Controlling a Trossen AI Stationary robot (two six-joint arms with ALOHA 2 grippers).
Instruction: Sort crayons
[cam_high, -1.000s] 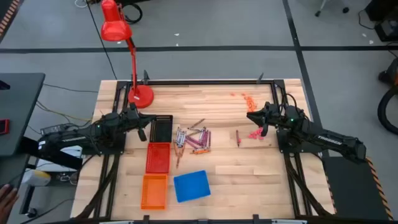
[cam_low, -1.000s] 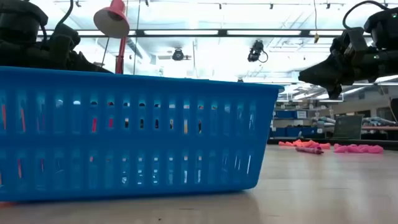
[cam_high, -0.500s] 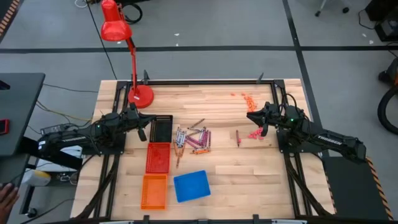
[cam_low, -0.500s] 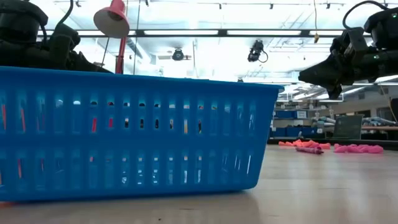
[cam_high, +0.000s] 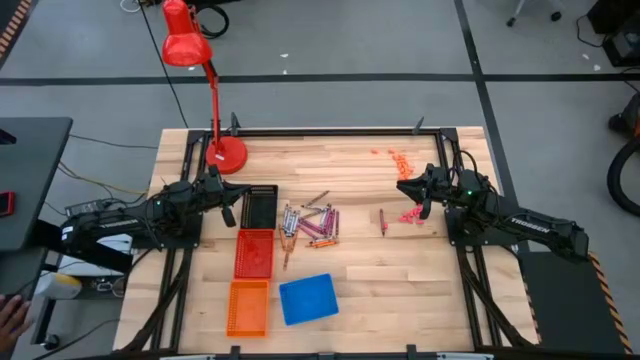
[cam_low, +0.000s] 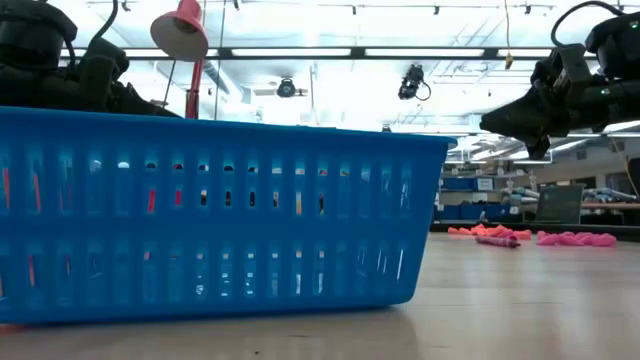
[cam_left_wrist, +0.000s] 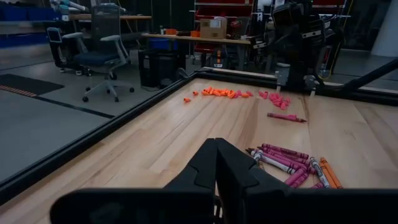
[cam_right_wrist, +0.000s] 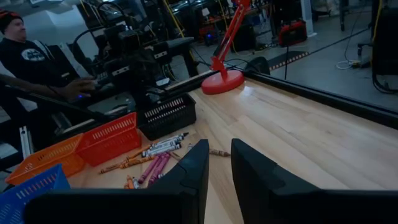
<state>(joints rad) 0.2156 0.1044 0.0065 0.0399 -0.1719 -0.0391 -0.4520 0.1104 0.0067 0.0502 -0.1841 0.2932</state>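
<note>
The crayons (cam_high: 310, 222) lie in a loose pile on the wooden table's middle, in pink, grey and brown-orange; they also show in the left wrist view (cam_left_wrist: 292, 163) and the right wrist view (cam_right_wrist: 155, 160). One lone dark pink crayon (cam_high: 382, 222) lies to their right. My left gripper (cam_high: 228, 206) hovers shut beside the black basket, left of the pile, its fingers together in its wrist view (cam_left_wrist: 216, 158). My right gripper (cam_high: 404, 187) hovers right of the lone crayon, its fingers a little apart (cam_right_wrist: 219, 163) and empty.
A black basket (cam_high: 260, 207), red basket and orange basket stand left of the pile, and a blue basket nearer than the pile. A red lamp's base (cam_high: 227, 153) stands at the far left. Small pink bits (cam_high: 410, 215) and orange bits (cam_high: 398, 158) lie near my right gripper.
</note>
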